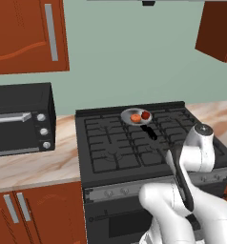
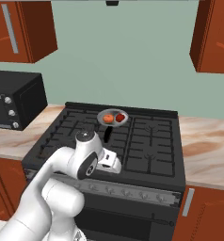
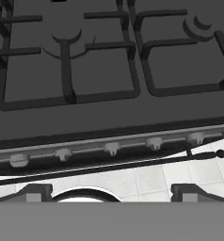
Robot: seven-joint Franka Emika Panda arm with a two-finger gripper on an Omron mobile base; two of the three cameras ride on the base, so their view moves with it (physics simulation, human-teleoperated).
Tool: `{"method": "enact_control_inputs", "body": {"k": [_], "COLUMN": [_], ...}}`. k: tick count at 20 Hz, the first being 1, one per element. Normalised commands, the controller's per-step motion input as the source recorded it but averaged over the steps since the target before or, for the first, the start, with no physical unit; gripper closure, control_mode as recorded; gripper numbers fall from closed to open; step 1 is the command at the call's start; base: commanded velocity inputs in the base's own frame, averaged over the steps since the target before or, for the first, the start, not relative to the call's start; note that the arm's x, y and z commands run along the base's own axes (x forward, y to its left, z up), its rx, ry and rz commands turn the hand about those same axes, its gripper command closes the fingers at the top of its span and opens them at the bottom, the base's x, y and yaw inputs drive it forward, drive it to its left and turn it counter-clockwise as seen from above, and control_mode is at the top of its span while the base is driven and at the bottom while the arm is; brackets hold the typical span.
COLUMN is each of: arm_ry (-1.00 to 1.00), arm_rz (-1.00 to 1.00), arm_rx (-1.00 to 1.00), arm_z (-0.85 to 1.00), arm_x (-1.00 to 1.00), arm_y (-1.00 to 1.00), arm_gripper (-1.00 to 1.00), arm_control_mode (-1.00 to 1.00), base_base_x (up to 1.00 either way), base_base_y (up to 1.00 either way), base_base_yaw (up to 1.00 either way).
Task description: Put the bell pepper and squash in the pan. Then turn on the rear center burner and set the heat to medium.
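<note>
The small grey pan (image 1: pixel 128 113) (image 2: pixel 106 114) sits on the grates at the rear centre of the black range, its black handle (image 1: pixel 149 131) pointing toward the front. Inside it lie the pale orange squash (image 1: pixel 136 118) (image 2: pixel 108 119) and the red bell pepper (image 1: pixel 145 115) (image 2: pixel 119 117), side by side. The rear center burner is hidden under the pan. My gripper (image 3: pixel 112 192) is open and holds nothing. It hangs above the range's front edge, looking down on the row of several knobs (image 3: pixel 111 148). The hand's white housing (image 2: pixel 109 162) hovers over the front grates.
A black toaster oven (image 1: pixel 20 119) (image 2: pixel 12 106) stands on the marble counter (image 1: pixel 48 164) left of the range. More counter (image 2: pixel 203 150) runs to the right. Red-brown wall cabinets (image 1: pixel 25 33) (image 2: pixel 212 35) hang overhead. The oven door handle (image 3: pixel 109 168) runs below the knobs.
</note>
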Motion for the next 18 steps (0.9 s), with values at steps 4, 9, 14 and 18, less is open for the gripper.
{"method": "enact_control_inputs", "body": {"k": [4,9,14,18], "arm_ry": [0.00,-0.05,-0.14,-0.53], "arm_rz": [0.05,0.09,0.11,0.20], "arm_rx": [0.00,0.00,-0.02,-0.12], "arm_z": [-0.49,-0.35,-0.33,-0.28], "arm_x": [-0.22,-0.48,-0.53,-0.43], "arm_y": [-0.03,0.00,0.00,0.00], "arm_gripper": [-1.00,-1.00,-1.00,-1.00], "arm_control_mode": [-1.00,-1.00,-1.00,-1.00], "base_base_x": [0.00,0.00,0.00,0.00], "base_base_y": [0.00,0.00,0.00,0.00], "base_base_yaw": [0.00,0.00,0.00,0.00]}}
